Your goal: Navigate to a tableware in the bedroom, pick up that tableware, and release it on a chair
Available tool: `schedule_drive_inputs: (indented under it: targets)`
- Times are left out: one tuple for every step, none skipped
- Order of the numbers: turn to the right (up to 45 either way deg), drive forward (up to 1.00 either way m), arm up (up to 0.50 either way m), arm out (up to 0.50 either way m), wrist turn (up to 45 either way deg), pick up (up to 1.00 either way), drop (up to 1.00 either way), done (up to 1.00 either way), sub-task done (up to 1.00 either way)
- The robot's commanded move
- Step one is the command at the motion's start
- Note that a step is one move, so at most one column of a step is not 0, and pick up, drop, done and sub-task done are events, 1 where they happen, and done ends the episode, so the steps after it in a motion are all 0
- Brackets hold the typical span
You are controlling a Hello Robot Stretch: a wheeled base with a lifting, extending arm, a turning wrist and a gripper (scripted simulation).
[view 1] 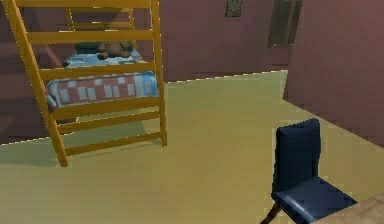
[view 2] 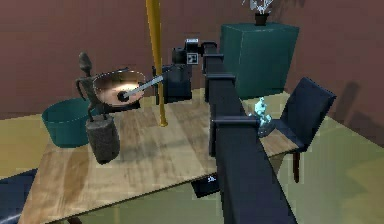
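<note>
Forward view count: 1 wooden-framed bed point(view 1: 95, 92), 1 brown lump point(view 1: 113, 49) on it, 1 chair point(view 1: 300, 165), 1 small wall picture point(view 1: 234, 8).

Arm side view count: 1 tabletop point(view 2: 150, 165), 1 pan point(view 2: 118, 88), 1 teal tub point(view 2: 65, 122), 1 grey figurine on a base, 1 small glassy item point(view 2: 262, 115).

Also 1 yellow post point(view 2: 153, 40), 1 teal cabinet point(view 2: 260, 60), 1 plant point(view 2: 262, 8) on top of it, and 3 dark blue chairs.

Robot side: 1 arm point(view 2: 240, 150), 1 end effector point(view 2: 158, 82), 2 white marker squares point(view 2: 191, 45).

Can't tell whether both views show the same chair, so the total is at least 3.
</note>
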Motion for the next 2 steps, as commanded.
schedule_drive_inputs:
  targets:
    - [0.0,0.0,0.0,0.0,-45.0,0.0,0.0,0.0,0.0]
    - [0.0,0.0,0.0,0.0,-21.0,0.0,0.0,0.0,0.0]
